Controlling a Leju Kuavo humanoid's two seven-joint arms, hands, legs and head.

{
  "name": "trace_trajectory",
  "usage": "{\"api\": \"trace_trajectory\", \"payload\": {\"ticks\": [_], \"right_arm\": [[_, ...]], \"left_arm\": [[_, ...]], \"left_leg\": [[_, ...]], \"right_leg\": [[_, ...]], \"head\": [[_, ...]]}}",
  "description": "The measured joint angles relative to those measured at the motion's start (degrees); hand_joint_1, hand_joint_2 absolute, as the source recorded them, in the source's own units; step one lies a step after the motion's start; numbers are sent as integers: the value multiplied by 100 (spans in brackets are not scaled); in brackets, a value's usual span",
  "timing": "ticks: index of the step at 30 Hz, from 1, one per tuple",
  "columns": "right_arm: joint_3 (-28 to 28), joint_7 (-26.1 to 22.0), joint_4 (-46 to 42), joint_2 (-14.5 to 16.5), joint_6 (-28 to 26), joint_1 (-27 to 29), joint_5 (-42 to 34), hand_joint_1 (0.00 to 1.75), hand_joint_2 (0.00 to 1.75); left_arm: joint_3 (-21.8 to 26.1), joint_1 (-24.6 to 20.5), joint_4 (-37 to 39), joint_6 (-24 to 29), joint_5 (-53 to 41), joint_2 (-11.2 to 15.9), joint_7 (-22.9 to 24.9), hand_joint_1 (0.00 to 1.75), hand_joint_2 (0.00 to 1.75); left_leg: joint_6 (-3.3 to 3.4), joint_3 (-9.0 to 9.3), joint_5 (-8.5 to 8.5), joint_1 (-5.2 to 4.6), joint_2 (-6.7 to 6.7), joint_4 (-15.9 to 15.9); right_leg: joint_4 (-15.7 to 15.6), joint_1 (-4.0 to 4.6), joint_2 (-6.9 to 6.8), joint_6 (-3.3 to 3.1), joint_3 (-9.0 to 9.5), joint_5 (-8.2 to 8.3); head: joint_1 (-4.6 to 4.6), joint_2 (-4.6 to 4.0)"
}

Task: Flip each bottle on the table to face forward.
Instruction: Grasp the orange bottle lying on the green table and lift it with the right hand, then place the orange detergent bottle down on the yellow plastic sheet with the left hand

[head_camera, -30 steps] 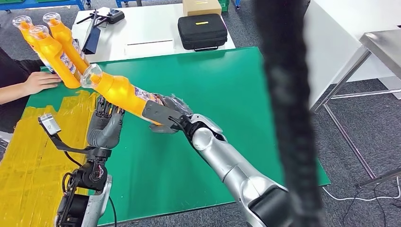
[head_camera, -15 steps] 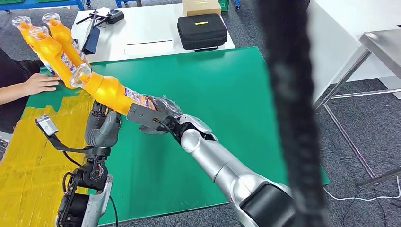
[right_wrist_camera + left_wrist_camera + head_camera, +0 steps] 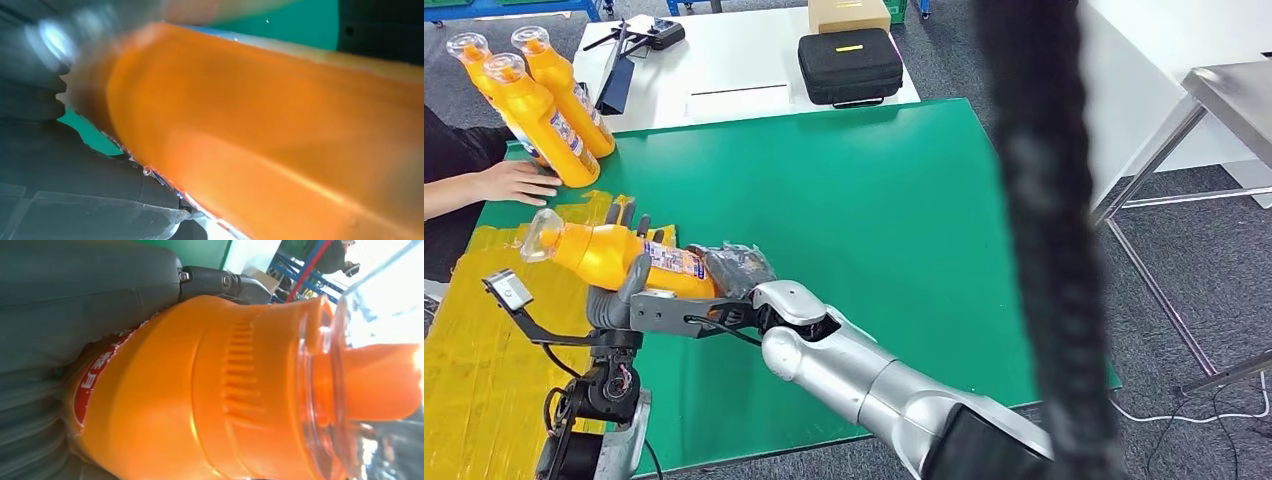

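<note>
A green desk (image 3: 874,200) patched with yellow tape. At far left a person's hand (image 3: 519,182) rests beside upright bottles (image 3: 544,105). Nearer, the left hand (image 3: 619,285) cradles a tilted bottle (image 3: 609,255), fingers spread behind it; the right hand (image 3: 734,270) grips its base, probably to turn it.
</note>
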Motion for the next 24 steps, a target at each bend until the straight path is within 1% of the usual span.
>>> {"api": "trace_trajectory", "payload": {"ticks": [6,7,10,11,16,24], "right_arm": [[297,37,0,-3,4,3,149,175,175],[318,42,0,-4,4,2,150,175,175],[360,47,0,-10,5,-5,151,175,175],[367,47,0,-11,7,-8,151,175,175],[369,45,3,-16,8,-29,142,175,175],[365,17,15,-16,9,-47,87,175,175]], "left_arm": [[79,156,-43,-13,-14,1,-29,0,175],[83,160,-43,-14,-14,1,-29,4,175],[93,167,-43,-41,-2,1,-29,135,175],[96,170,-43,-62,15,1,-29,175,175],[105,173,-33,-186,124,1,-34,175,175],[139,165,-32,-209,178,-2,-40,175,175]], "left_leg": [[0,0,0,-1,-1,0],[0,0,0,-1,-1,0],[0,0,0,-1,0,0],[0,0,0,-1,0,0],[0,0,0,-1,2,0],[0,0,0,-1,11,0]], "right_leg": [[0,0,0,0,-1,1],[0,0,0,1,-1,1],[0,0,0,1,-1,1],[0,0,0,1,-1,1],[0,0,0,0,-4,1],[-1,0,6,0,-6,1]], "head": [[0,0],[0,0],[0,0],[-1,0],[-1,0],[-1,0]]}}
